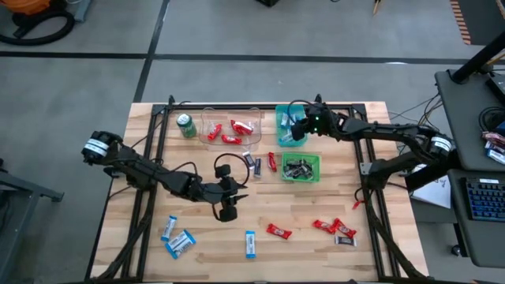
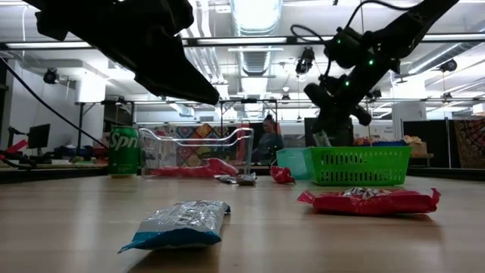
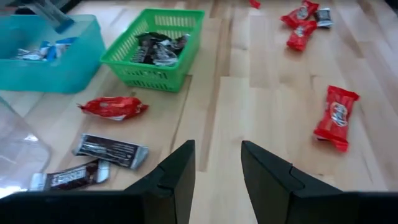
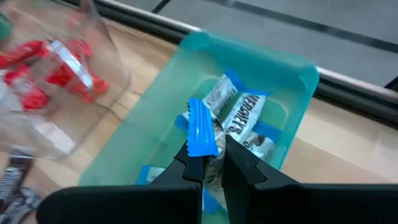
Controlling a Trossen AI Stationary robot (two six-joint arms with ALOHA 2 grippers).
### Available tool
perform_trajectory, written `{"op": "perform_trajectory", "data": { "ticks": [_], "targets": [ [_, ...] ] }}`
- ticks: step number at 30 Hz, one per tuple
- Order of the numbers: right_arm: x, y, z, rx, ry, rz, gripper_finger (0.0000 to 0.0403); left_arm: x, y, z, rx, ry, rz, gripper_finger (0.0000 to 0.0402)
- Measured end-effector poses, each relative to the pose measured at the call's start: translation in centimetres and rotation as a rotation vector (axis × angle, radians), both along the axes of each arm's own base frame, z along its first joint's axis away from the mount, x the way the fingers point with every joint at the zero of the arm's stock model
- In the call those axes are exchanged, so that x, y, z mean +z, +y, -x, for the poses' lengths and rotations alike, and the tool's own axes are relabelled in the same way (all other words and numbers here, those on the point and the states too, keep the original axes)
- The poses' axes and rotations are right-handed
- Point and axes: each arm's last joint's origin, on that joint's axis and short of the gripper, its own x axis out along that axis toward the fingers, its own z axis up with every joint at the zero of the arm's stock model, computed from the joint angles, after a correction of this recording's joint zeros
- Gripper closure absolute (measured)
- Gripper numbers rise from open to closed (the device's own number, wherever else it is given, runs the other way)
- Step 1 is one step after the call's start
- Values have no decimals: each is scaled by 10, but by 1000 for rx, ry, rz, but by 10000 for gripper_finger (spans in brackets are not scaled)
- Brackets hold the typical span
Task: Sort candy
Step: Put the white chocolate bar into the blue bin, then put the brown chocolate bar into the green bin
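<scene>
My right gripper (image 4: 208, 163) hovers over the teal bin (image 1: 286, 118), shut on a light blue-and-white candy (image 4: 200, 132); more blue-and-white bars (image 4: 244, 118) lie in the bin. My left gripper (image 3: 217, 169) is open above bare table near the middle (image 1: 227, 207), touching nothing. Ahead of it lie two dark bars (image 3: 112, 150) and a red bar (image 3: 113, 107). The green basket (image 1: 302, 168) holds dark bars, and the clear tub (image 1: 230, 128) holds red ones. Loose blue bars (image 1: 180, 243) and red bars (image 1: 278, 230) lie flat near the table's near edge. My right gripper pinches the blue-and-white candy between its two fingers (image 4: 186, 163), coming from above and pointing down into the teal bin. The candy's crimped blue end (image 4: 200, 124) sticks out past the fingertips. The bar is lifted clear of the bars lying in the bin.
A green drink can (image 1: 186, 125) stands left of the clear tub. A black cable loop (image 1: 227, 167) arches above the table at my left gripper. A dark metal frame (image 1: 158, 134) borders the wooden table. Red and dark bars cluster at the near right (image 1: 338, 230).
</scene>
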Motion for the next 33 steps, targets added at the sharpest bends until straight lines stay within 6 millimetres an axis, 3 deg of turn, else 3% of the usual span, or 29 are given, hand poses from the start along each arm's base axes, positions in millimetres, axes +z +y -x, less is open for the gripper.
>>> {"op": "perform_trajectory", "data": {
  "ticks": [7,15,24,33],
  "targets": [
    [-11,-8,-12,-5,31,-12,375,0,1,0,16,-2,-8,288],
    [-8,-17,-25,-7,30,-8,303,0,1,0,17,-2,-7,288],
    [8,-21,-29,-7,46,35,244,-1,1,1,24,7,2,288],
    [31,-21,-33,28,146,-6,236,-2,1,1,35,10,20,288]
  ]
}}
